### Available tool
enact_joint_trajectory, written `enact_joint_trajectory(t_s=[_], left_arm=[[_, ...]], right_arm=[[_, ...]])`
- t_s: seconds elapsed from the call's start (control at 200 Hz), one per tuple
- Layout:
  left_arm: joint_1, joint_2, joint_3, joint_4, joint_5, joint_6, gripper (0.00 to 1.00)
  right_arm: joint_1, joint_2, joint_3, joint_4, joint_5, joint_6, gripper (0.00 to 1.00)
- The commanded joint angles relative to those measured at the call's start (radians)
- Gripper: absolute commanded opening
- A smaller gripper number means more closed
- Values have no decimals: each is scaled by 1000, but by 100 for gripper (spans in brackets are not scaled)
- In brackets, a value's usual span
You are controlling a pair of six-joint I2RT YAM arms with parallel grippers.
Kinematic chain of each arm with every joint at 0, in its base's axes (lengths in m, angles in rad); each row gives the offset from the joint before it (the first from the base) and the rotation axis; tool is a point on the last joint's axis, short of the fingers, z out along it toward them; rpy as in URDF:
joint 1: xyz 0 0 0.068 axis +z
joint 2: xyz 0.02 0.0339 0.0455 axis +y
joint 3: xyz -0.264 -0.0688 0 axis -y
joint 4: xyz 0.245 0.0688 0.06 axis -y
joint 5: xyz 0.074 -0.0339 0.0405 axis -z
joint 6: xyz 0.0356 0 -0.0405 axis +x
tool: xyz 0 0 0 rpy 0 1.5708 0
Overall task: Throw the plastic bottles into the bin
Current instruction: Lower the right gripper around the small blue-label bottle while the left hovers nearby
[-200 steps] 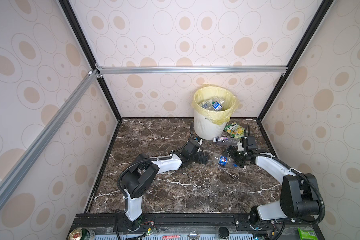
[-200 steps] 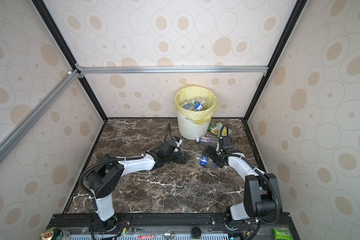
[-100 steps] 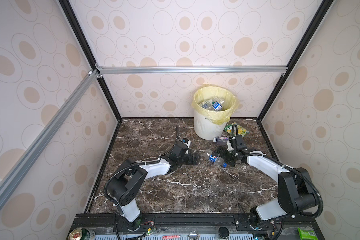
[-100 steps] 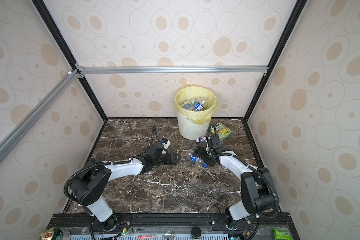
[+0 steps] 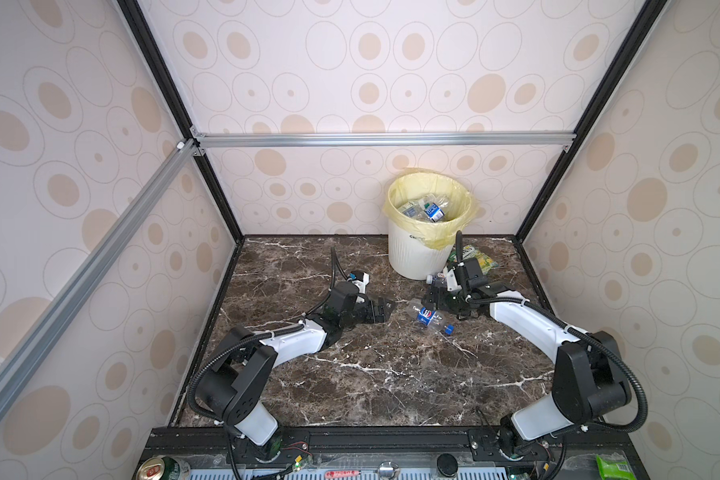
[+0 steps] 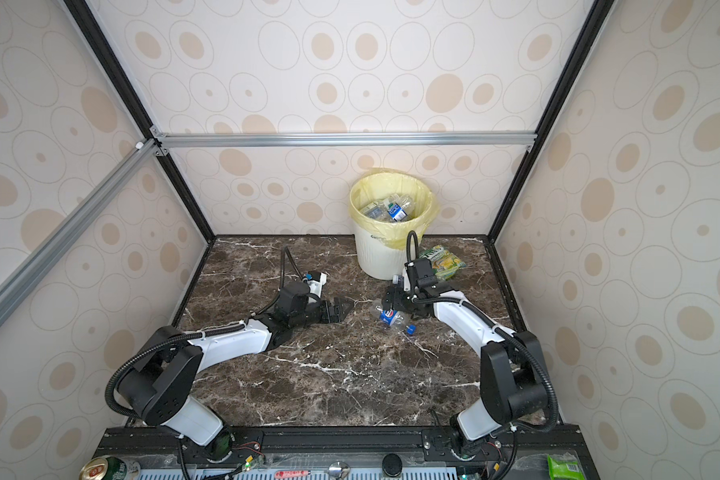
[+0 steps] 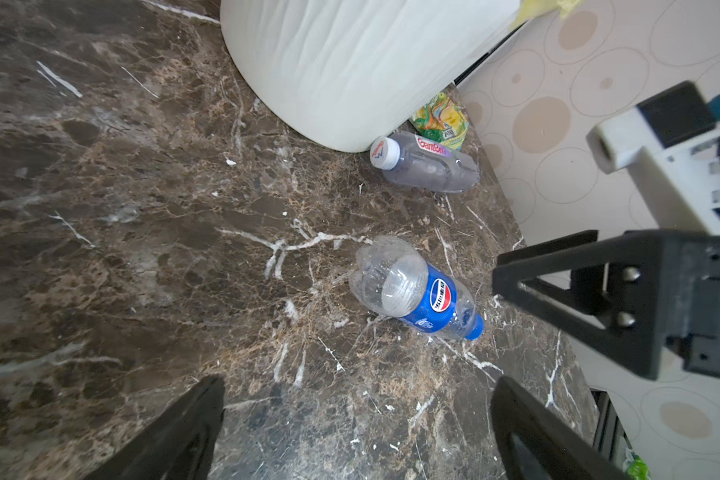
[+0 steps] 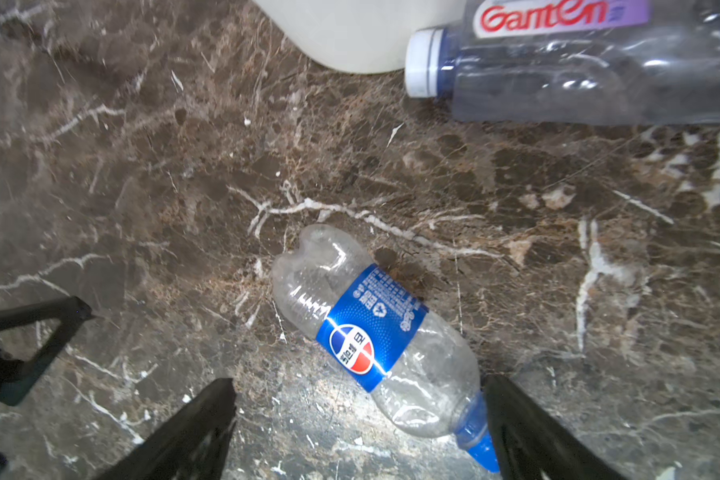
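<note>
Blue-label bottle (image 5: 429, 318) — flat on marble top (image 5: 350, 386), 6 o'clock of bin (image 5: 412, 257). Right gripper (image 8: 356, 390): wide apart, empty, flanking its neck. Left gripper (image 7: 358, 384): wide apart, empty — bottle's 9 o'clock.

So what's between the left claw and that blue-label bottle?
Only bare marble, from the left gripper to the blue-label bottle; the left wrist view shows it.

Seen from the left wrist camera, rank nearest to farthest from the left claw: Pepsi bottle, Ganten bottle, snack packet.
1. Pepsi bottle, just ahead of the left gripper.
2. Ganten bottle, at the foot of the bin.
3. Snack packet, behind that bottle.
</note>
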Motion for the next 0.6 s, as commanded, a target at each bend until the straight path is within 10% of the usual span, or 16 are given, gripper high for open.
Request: enact_joint_trajectory(t_s=[0.0,0.595], left_arm=[[8,-37,-8,64,37,-31,99],[15,-63,-32,77,34,-49,99]], right_arm=[[48,43,25,-12,67,-96,96],[146,226,69,-13,259,-159,84]])
